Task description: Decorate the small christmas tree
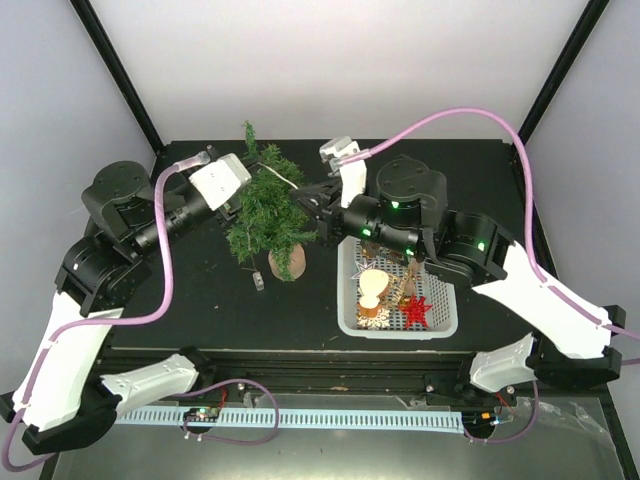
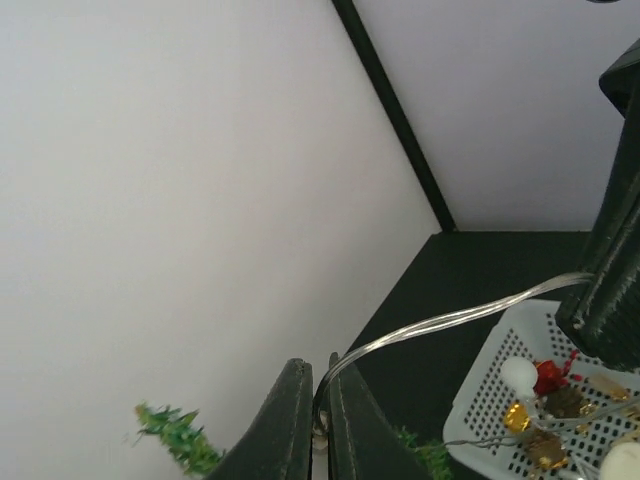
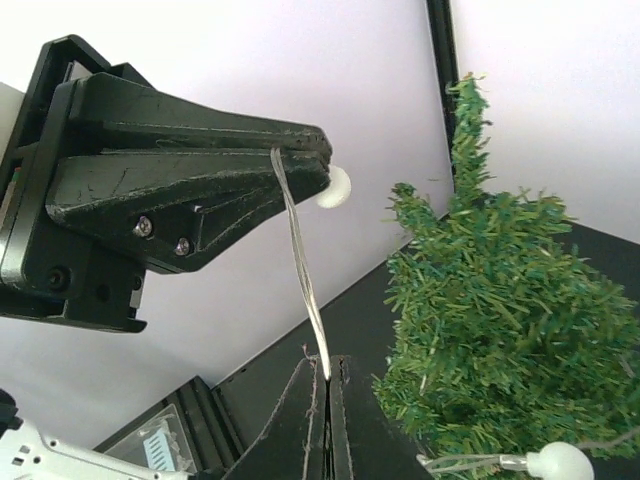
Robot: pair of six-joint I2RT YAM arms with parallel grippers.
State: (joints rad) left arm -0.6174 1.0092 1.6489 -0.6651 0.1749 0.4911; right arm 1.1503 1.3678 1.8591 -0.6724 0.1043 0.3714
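L jaws + R jaws each tight on clear light string [image 3: 306,290], taut betw. them, by small christmas tree [image 1: 268,215].

- We identify the supporting surface as a black table [image 1: 210,310] with a matte top, enclosed by pale walls on three sides.
- We find the small christmas tree [image 1: 268,210] standing on the table on its round brown base, left of centre; its dark green tip points toward the far edge in the top view.
- We note a small clear object [image 1: 260,283] lying on the table just beside the tree base, on the near-left side; we cannot tell what it is.
- We locate a white perforated basket [image 1: 395,333] resting flat on the table to the right of the tree base, near it but apart.
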